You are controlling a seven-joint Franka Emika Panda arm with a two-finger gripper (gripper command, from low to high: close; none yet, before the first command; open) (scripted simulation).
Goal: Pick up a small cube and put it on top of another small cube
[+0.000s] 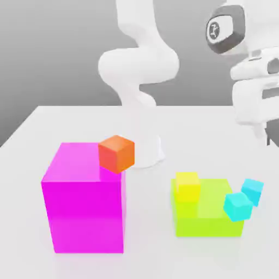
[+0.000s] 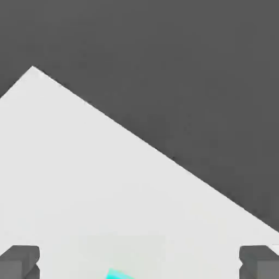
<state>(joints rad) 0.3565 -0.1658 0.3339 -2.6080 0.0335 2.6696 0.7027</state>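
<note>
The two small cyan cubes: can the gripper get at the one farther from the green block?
Probably yes: the gripper is open and empty, and nothing rests on that cyan cube, though its cyan neighbour could crowd a finger.

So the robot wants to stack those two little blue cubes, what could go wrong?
The two cyan cubes look very close together, so the gripper might bump one while grabbing the other. The yellow cube sits on the green block nearby, and might get knocked too.
</note>
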